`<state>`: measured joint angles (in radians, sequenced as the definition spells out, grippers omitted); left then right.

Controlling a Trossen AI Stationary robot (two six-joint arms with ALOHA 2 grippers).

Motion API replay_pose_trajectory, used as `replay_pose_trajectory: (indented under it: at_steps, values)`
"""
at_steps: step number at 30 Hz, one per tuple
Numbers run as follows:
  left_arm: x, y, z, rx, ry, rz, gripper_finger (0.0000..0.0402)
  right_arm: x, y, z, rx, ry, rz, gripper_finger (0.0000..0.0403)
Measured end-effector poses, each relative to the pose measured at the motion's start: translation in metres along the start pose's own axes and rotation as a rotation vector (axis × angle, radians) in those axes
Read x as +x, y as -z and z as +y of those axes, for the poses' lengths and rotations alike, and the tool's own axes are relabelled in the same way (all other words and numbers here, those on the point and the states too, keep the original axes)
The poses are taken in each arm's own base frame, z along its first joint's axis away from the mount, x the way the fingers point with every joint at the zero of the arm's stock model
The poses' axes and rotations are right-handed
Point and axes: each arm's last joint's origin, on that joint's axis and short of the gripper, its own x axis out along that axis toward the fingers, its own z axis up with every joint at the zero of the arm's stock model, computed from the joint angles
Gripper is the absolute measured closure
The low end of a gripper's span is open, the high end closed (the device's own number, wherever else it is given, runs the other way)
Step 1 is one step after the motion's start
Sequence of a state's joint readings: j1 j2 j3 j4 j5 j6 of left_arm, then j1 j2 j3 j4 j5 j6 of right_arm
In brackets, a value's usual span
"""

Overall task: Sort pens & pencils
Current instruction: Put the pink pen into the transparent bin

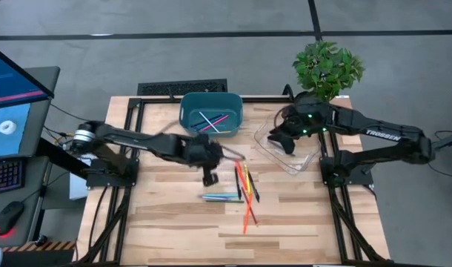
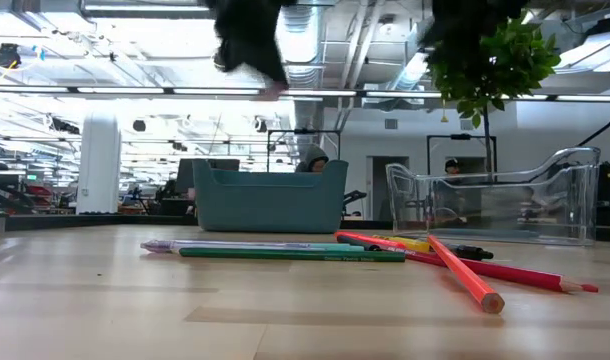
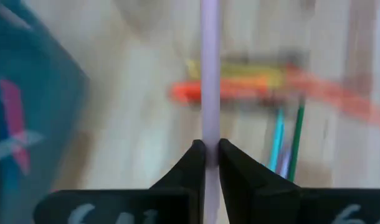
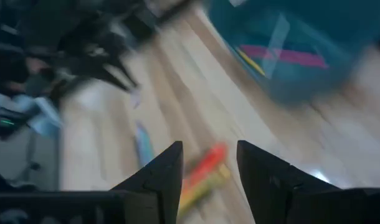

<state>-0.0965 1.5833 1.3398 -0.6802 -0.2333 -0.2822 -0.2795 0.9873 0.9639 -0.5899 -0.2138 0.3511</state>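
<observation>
L claw point(image 3: 207, 163) pinched tight mid-table; R claw point(image 4: 209, 163) parted, empty.

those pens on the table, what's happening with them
The left pincer is shut on a pale pen, lifted above the table near the teal bin, which holds a few sticks. The right pincer hangs open and empty over the clear tray. More pens and pencils lie on the wood.

Red, orange, yellow, black, teal and green pens and pencils point(image 1: 241, 191) lie clustered mid-table, 1 pale stick point(image 3: 209, 81) clamped, others in the bin.
</observation>
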Motion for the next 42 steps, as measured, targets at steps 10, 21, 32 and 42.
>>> replay_pose_trajectory:
  at_steps: [10,21,32,42]
  values:
    - [-0.081,-0.056,0.021,-0.071,-0.116,-0.698,0.038,0.0,-0.029,0.038,-0.184,-0.228,-0.354,0.0228]
    - [-0.065,-0.064,0.017,-0.073,-0.107,-0.745,0.038,0.014,-0.058,0.033,-0.276,-0.216,-0.613,0.0156]
    - [-0.064,-0.07,0.027,-0.083,-0.112,-0.786,0.0379,0.032,-0.074,0.038,-0.341,-0.264,-0.576,0.0154]
    - [-0.063,-0.07,0.027,-0.074,-0.117,-0.78,0.0379,0.032,-0.08,0.04,-0.391,-0.25,-0.587,0.0231]
